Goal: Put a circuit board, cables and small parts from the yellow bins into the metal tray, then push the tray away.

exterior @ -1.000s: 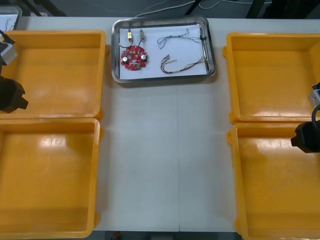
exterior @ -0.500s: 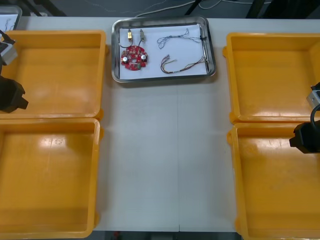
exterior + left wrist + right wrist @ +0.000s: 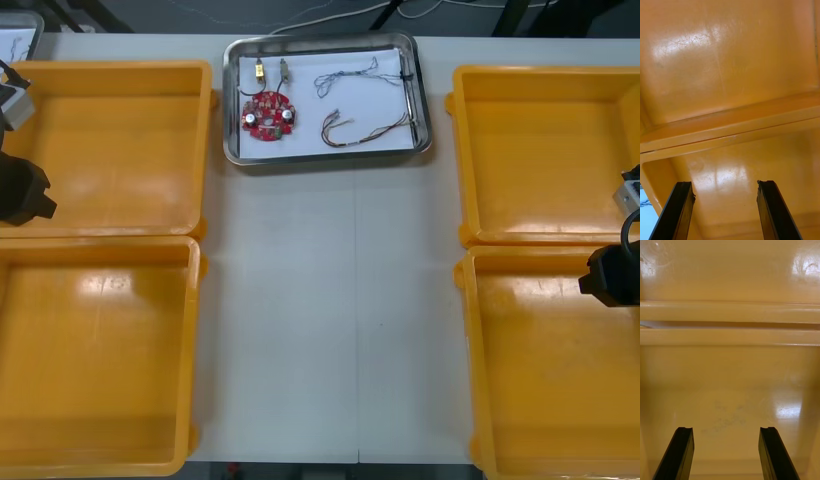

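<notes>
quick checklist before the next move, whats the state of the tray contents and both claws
1. Circuit board lies in the metal tray: ok.
2. Cables lie in the tray: ok.
3. Small metal parts lie in the tray, beside the board: ok.
4. Tray sits by the far edge of the table: ok.
5. Left claw open, holding nothing, above the left yellow bins: ok.
6. Right claw open, holding nothing, above the right yellow bins: ok.
</notes>
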